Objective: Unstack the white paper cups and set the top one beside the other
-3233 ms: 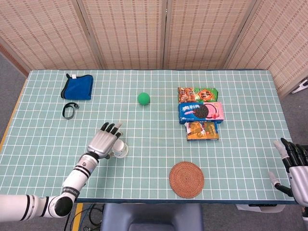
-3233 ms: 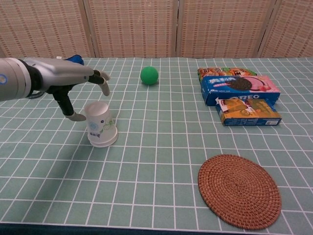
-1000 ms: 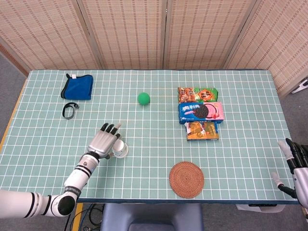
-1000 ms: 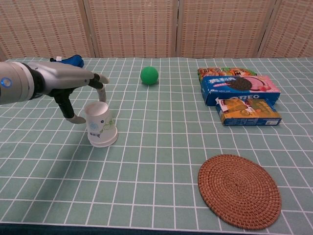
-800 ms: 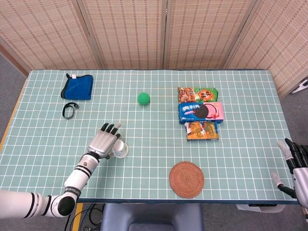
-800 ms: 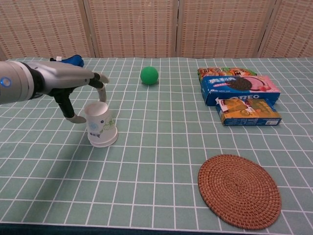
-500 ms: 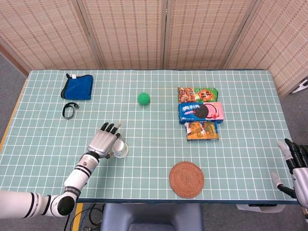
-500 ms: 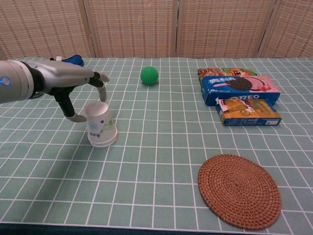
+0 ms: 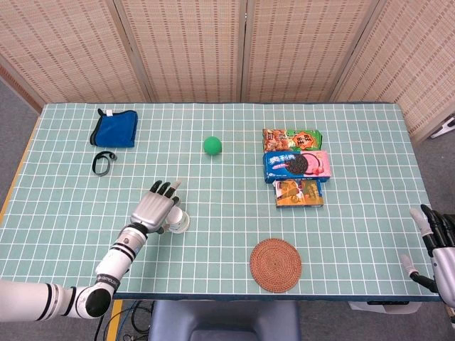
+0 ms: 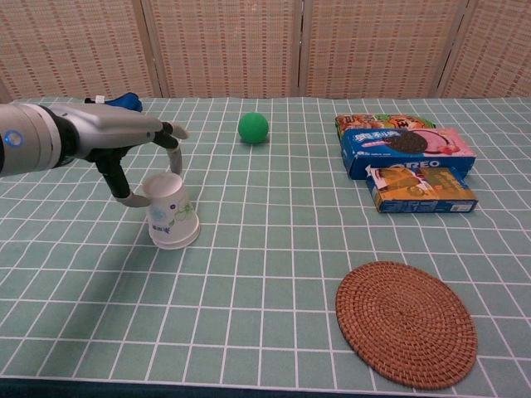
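Observation:
The stacked white paper cups (image 10: 171,214) stand upside down on the table's front left, small green prints on their side. In the head view the cups (image 9: 179,222) peek out from under my left hand (image 9: 155,207). That left hand (image 10: 133,137) hovers over them with fingers spread; its thumb curves down to the cups' upper left side and one finger hangs by the upper right edge. Neither visibly clamps the stack. My right hand (image 9: 435,250) hangs off the table's front right corner, fingers apart, holding nothing.
A green ball (image 10: 253,127) lies behind the cups. Snack boxes (image 10: 404,162) sit at the right, with a woven coaster (image 10: 406,322) in front of them. A blue cloth (image 9: 115,128) and a black band (image 9: 103,163) lie at the far left.
My left thumb has crept in toward the cups' side; the cups have not moved. My right hand stayed at about the same height at the table's corner.

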Tool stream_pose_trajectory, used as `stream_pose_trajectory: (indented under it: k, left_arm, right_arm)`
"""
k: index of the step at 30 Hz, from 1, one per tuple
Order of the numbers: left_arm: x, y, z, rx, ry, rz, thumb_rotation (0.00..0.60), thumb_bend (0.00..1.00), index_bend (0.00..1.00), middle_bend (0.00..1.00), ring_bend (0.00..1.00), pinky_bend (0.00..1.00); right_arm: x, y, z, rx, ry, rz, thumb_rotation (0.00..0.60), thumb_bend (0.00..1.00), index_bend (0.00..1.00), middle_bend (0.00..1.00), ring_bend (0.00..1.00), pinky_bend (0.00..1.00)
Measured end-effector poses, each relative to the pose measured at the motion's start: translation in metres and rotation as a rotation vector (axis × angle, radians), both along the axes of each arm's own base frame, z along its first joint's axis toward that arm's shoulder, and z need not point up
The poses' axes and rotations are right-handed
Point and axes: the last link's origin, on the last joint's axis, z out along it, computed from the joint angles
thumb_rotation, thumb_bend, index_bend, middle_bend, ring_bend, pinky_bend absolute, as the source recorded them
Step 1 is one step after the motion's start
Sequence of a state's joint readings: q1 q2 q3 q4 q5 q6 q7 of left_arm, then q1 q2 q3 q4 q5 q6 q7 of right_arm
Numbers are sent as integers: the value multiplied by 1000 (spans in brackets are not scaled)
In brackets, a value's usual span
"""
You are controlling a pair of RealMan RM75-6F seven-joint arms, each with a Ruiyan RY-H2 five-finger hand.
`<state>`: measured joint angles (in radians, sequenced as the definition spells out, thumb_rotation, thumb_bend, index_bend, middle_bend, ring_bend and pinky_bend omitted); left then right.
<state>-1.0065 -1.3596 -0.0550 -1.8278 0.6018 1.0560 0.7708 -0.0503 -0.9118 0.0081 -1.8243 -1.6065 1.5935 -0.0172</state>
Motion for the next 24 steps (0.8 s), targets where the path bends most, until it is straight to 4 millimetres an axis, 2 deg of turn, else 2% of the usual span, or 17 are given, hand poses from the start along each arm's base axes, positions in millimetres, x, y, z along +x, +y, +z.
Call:
stream_pose_trajectory:
  k: [24]
  left_arm:
    - [6,-2,3,9,0,-12,600,295,420,0,0,0]
  right_arm:
    - [0,0,0,2,3,2,600,303,7,0,0,0]
